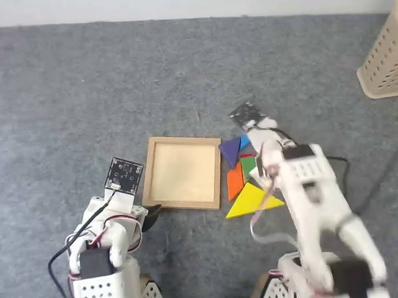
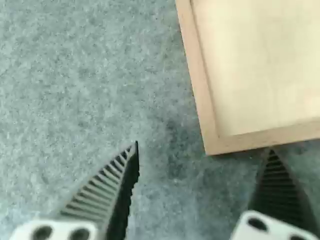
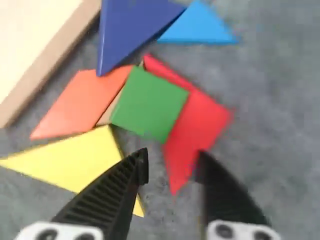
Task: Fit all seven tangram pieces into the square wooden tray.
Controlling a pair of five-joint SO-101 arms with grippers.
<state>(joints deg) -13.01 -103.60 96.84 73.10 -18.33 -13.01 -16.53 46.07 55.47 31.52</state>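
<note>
The square wooden tray [image 1: 183,173] lies empty on grey carpet. Right of it the tangram pieces sit in a cluster: a dark blue triangle [image 3: 127,25], a light blue triangle [image 3: 197,27], a green square [image 3: 150,102], a red piece [image 3: 200,120], an orange parallelogram [image 3: 80,102] and a yellow triangle [image 3: 70,160]. The green square overlaps the red piece. My right gripper [image 3: 172,157] hangs open just over the red piece's near tip, holding nothing. My left gripper [image 2: 200,165] is open and empty at the tray's near left corner [image 2: 210,140].
A beige perforated basket [image 1: 386,55] stands at the far right edge. The right arm [image 1: 306,184] covers part of the cluster from above, and a black cable [image 1: 359,181] trails beside it. Open carpet [image 1: 84,94] stretches left and beyond the tray.
</note>
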